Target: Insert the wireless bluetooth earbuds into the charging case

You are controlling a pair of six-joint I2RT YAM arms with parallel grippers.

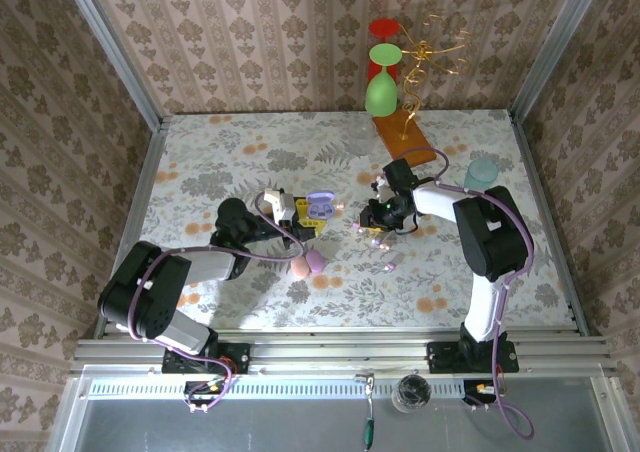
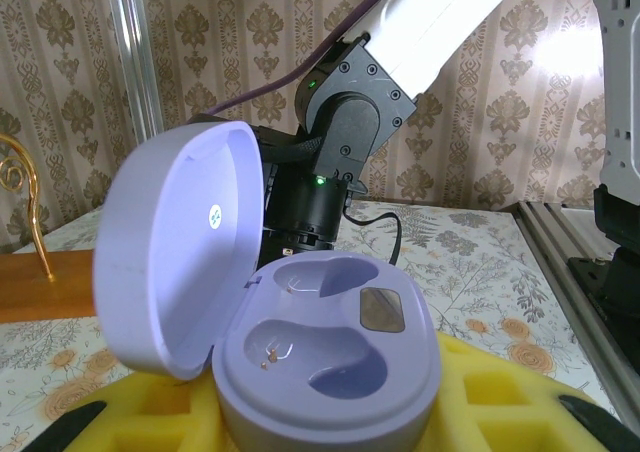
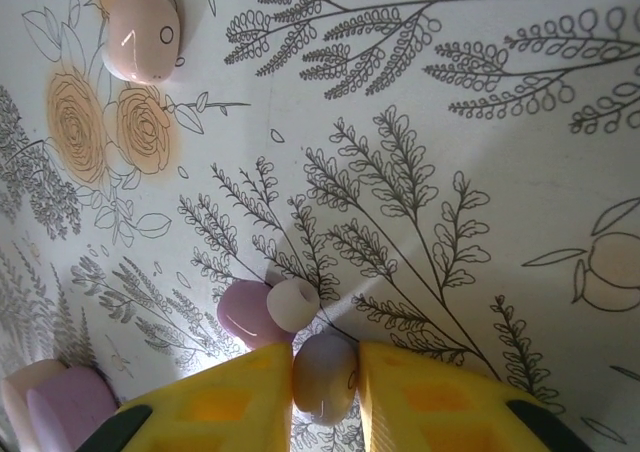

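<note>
table [image 1: 250,152]: floral top, patterned walls on 3 sides.

case [image 2: 330,362]: lilac, open, near the table's middle. the base sits level, with 2 wells facing up. the lid [image 2: 180,242] stands hinged up on the left of the left wrist view, its hollow facing the wells.

left gripper [image 2: 330,417]: yellow fingers [image 2: 520,392] clamped on the case's base from both sides.

right gripper [image 3: 325,357]: yellow pads [image 3: 430,402] pinched on 1 earbud, low over the table, right of the case and apart from it.

2 pebbles [image 1: 308,263]: 1 pink, 1 lilac, side by side on the table in front of the case.

held earbud [image 3: 325,377]: pale lilac. its long axis runs in line with the fingers, rounded end at the fingertips. cannot tell if it touches the table.

loose earbud [image 3: 255,312]: lilac body lying on the table just beside the held earbud. its white tip [image 3: 293,300] points right in the right wrist view.

pink earbud [image 3: 143,34]: lies on the table, well apart from the other 2.
</note>
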